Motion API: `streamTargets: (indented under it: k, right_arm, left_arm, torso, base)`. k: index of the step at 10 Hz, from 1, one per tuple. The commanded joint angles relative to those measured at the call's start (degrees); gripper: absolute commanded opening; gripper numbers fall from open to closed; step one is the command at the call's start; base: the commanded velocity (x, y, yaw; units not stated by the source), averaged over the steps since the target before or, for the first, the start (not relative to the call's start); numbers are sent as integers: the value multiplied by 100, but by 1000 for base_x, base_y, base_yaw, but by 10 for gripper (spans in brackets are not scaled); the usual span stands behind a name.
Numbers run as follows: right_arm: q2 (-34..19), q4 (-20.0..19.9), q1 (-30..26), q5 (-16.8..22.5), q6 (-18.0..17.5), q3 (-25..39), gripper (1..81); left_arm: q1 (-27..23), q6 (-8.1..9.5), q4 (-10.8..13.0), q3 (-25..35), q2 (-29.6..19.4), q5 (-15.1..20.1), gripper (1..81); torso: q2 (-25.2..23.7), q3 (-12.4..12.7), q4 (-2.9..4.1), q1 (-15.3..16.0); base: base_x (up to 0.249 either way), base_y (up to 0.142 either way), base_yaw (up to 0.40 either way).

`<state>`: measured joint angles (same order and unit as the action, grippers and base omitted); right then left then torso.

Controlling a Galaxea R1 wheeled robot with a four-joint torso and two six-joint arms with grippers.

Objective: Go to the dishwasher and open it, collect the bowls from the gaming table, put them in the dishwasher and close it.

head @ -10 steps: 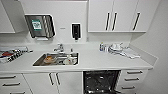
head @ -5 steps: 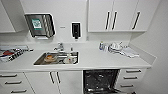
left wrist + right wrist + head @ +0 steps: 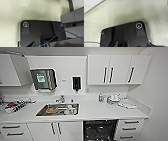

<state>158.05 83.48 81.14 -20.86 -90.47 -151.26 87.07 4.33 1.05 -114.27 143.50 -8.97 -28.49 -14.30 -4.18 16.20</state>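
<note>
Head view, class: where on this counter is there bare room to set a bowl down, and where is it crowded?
The countertop is bare between the sink and its right end, in front of the bottles and dishes. The front strip before the sink is bare too, but narrow. Crowded: the far left with packets, the back right by the folded cloth, and the sink.

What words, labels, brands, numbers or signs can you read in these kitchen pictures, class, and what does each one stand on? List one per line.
None can be read.
Green-and-white label on the paper towel dispenser: too blurred to read.
Small mark on the wall between that and the black dispenser: too small to read.
Red-and-white printed packaging on the countertop left of the sink: blurred, unreadable.
Wrist views: no text.
</note>
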Motion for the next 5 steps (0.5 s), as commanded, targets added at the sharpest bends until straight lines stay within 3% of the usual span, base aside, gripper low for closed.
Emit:
streamTargets:
  k: [1,3,5]
  right_arm:
    - [-79,54,-322,179,20,-200,811]
    - [80,54,-313,179,29,-465,811]
    - [247,54,-304,161,20,-763,811]
  left_arm:
    - [-168,-28,18,-218,31,326,811]
    - [-159,-28,18,-464,215,396,811]
    - [-159,-28,18,-640,347,440,811]
  torso:
    - [547,-11,0,-350]
    - [866,70,0,-562]
    - [1255,449,0,-810]
  base:
    - [0,0,0]
    - [0,0,0]
    - [0,0,0]
